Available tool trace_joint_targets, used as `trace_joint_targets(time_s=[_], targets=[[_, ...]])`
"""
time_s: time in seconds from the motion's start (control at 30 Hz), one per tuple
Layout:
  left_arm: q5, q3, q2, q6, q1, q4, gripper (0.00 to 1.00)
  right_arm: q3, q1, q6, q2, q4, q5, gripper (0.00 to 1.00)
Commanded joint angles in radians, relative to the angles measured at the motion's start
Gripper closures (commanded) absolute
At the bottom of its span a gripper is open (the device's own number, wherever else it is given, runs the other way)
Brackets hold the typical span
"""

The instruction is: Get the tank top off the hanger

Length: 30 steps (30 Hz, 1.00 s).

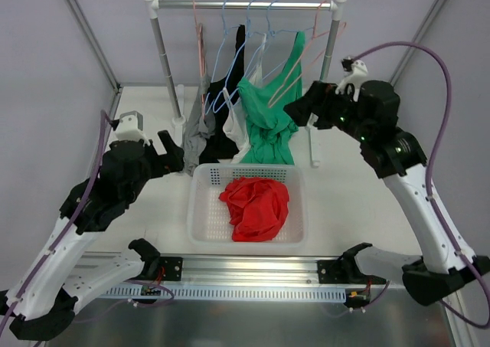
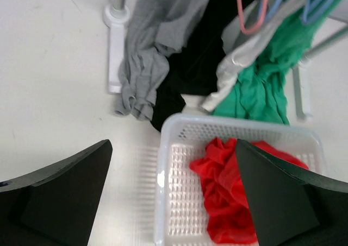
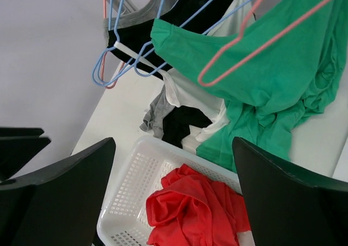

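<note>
Green tank top (image 1: pixel 268 116) is hanging from a blue hanger (image 3: pixel 200 79) behind the basket (image 1: pixel 196 201). Left gripper (image 1: pixel 172 152) is hovering left of the basket, right gripper (image 1: pixel 305 106) behind it, both spread wide.

A white table (image 1: pixel 167 209) spreads beneath both grippers, evenly lit, with only soft shadows. Beyond the left gripper (image 1: pixel 170 152) and the right gripper (image 1: pixel 302 108) stands a clothes rack (image 1: pixel 176 4), a silver crossbar on two grey posts with white caps and white feet. Pale grey walls (image 1: pixel 46 71) close in behind the rack and to the outer side of each gripper, with slanted metal struts (image 1: pixel 88 29) at the corners. Behind the grippers, along the near edge, an aluminium rail (image 1: pixel 253 267) runs across above a brushed metal sheet (image 1: pixel 253 324).
</note>
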Motion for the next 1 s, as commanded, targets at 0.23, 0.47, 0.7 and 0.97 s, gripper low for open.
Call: trace_joint_targets(time_s=[0.23,0.47,0.7,0.97], targets=[[0.362,-0.070,-0.178,0.163,0.007,-0.133,0.01,0.444,0.244,-0.100,0.405,0.011,0.479,0.26],[0.342,-0.238,-0.350,0.196,0.007,-0.100,0.01,0.707,0.247,-0.116,0.669,0.006,0.569,0.41],[0.327,-0.328,-0.474,0.152,0.005,-0.041,0.01,0.812,0.244,-0.111,0.780,0.034,0.569,0.45],[0.340,-0.358,-0.487,0.143,0.005,-0.024,0.01,0.840,0.244,-0.105,0.847,0.042,0.588,0.45]])
